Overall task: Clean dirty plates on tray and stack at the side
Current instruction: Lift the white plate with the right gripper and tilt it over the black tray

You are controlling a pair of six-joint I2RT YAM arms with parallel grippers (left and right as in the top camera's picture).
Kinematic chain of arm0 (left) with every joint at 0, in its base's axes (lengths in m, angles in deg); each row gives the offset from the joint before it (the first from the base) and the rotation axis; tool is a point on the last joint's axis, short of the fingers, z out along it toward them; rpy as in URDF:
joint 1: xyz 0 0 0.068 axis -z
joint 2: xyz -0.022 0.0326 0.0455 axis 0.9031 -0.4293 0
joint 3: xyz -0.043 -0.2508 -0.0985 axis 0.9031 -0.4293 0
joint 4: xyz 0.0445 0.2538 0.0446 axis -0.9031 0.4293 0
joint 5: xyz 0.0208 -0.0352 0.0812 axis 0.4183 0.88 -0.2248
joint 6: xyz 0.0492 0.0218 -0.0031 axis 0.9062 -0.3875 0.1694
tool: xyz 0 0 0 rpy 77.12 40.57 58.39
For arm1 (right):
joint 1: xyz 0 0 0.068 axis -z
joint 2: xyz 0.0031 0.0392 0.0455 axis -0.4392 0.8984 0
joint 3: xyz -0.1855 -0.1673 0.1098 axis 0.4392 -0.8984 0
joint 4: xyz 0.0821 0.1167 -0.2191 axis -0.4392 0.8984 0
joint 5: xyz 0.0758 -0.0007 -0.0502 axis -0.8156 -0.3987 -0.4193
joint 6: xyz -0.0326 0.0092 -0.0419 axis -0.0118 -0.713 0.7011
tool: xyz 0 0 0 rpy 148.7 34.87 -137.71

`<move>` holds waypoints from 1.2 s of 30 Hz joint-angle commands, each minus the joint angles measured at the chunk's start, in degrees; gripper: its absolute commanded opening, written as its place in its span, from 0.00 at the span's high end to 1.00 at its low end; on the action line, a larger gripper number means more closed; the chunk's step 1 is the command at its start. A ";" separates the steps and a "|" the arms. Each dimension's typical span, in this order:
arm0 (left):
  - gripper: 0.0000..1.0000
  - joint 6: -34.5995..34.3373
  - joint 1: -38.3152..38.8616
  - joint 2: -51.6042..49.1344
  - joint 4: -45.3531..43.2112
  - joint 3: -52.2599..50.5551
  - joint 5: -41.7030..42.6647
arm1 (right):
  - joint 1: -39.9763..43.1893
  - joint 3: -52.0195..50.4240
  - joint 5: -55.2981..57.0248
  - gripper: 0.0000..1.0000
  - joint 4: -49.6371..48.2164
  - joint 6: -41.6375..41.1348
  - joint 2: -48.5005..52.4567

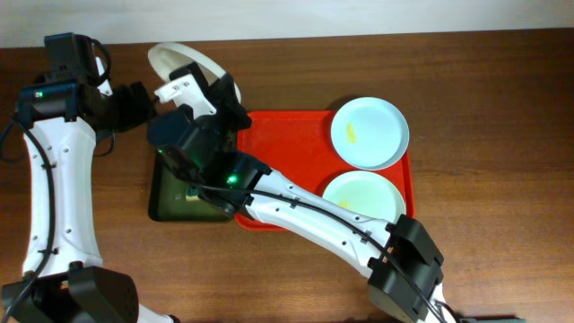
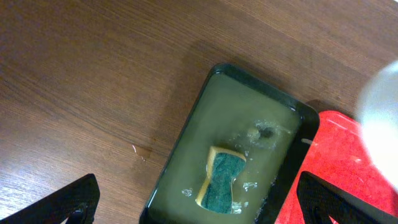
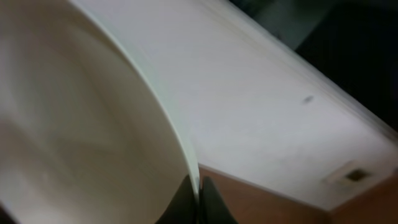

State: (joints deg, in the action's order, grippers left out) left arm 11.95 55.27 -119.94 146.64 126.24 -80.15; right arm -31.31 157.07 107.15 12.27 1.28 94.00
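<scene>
Right end effector (image 3: 199,199) is clamped tight on the rim of the white plate (image 1: 178,56), holding it tilted up by the red tray (image 1: 287,144)'s far left corner. Left end effector (image 2: 199,210) hangs over the green tray (image 2: 249,112) and sponge (image 2: 222,179), fingers spread all the way, holding nothing. Two pale plates (image 1: 369,133) sit on the red tray's right side.

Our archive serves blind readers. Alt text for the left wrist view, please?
A yellow-and-green sponge lies in a dark green tray with a few wet patches on a wooden table. A red tray shows at right; the open left hand hangs above.
</scene>
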 commanded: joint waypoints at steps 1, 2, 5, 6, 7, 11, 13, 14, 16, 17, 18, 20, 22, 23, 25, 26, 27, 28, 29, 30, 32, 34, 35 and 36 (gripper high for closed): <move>0.01 -0.74 0.13 -0.13 -0.15 0.48 0.42 | -0.07 1.07 3.76 0.96 -4.31 9.55 -0.37; 0.00 -0.72 0.13 -0.13 -0.15 0.48 0.42 | -0.07 1.07 3.72 0.96 -4.57 9.51 -0.37; 0.01 -0.74 0.13 -0.13 -0.13 0.48 0.42 | 0.00 1.07 3.67 0.96 -4.57 9.49 -0.35; 0.01 -0.74 0.13 -0.13 -0.13 0.48 0.42 | 0.00 1.07 3.67 0.96 -4.57 9.49 -0.35; 0.01 -0.74 0.13 -0.13 -0.13 0.48 0.42 | 0.00 1.07 3.69 0.96 -4.55 9.49 -0.35; 0.01 -0.72 0.13 -0.13 -0.13 0.48 0.42 | 0.00 1.07 3.67 0.96 -4.52 9.46 -0.35; 0.01 -0.74 0.13 -0.13 -0.13 0.48 0.42 | 0.00 1.07 3.65 0.96 -4.55 9.46 -0.35; 0.01 -0.72 0.13 -0.13 -0.13 0.48 0.42 | 0.00 1.07 3.65 0.96 -4.55 9.44 -0.35; 0.00 -0.74 0.13 -0.13 -0.13 0.48 0.42 | 0.02 1.07 3.67 0.96 -4.28 6.54 -0.35; 0.00 -0.74 0.13 -0.13 -0.13 0.48 0.42 | 0.07 1.07 3.65 0.96 -4.31 5.73 -0.35; 0.01 -0.74 0.13 -0.13 -0.13 0.48 0.42 | 0.07 1.07 3.69 0.96 -4.28 4.87 -0.35; 0.01 -0.74 0.13 -0.13 -0.13 0.48 0.42 | 0.04 1.07 3.69 0.96 -4.28 4.48 -0.35; 0.01 -0.72 0.13 -0.13 -0.13 0.48 0.42 | 0.07 1.05 3.69 0.96 -4.11 4.48 -0.35; 0.01 -0.74 0.13 -0.13 -0.13 0.48 0.42 | 0.07 1.05 3.69 0.96 -4.11 4.48 -0.35; 0.01 -0.72 0.13 -0.13 -0.09 0.48 0.42 | 0.07 1.05 3.69 0.96 -4.11 4.48 -0.35; 0.01 -0.72 0.13 -0.13 0.02 0.48 0.42 | 0.07 1.05 3.69 0.96 -4.09 4.48 -0.35; 0.01 -0.74 0.13 -0.13 0.02 0.48 0.42 | 0.04 1.05 3.69 0.96 -4.09 4.48 -0.35; 0.01 -0.74 0.13 -0.13 0.02 0.48 0.42 | 0.04 1.05 3.69 0.96 -4.09 4.48 -0.35; 0.01 -0.74 0.13 -0.13 0.02 0.48 0.42 | 0.04 1.05 3.67 0.96 -3.85 4.46 -0.35; 0.01 -0.74 0.13 -0.13 0.02 0.48 0.42 | 0.04 1.05 3.50 0.96 -2.69 3.26 -0.35; 0.01 -0.74 0.13 -0.13 0.02 0.48 0.42 | 0.07 1.05 3.48 0.96 3.08 -3.06 -0.35; 0.01 -0.74 0.13 -0.13 0.04 0.48 0.42 | 0.11 1.05 1.29 0.96 12.37 -12.37 -0.35; 0.01 -0.74 0.13 -0.13 0.04 0.48 0.42 | 0.26 1.05 -1.95 0.96 17.40 -17.20 -0.35; 0.01 -0.72 0.13 -0.13 0.04 0.48 0.42 | 0.66 1.05 -6.58 0.96 22.71 -22.51 -0.35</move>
State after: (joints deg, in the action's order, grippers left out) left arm 11.79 55.27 -119.94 146.82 126.24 -80.13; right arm -31.31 157.68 107.74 28.66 -6.26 94.00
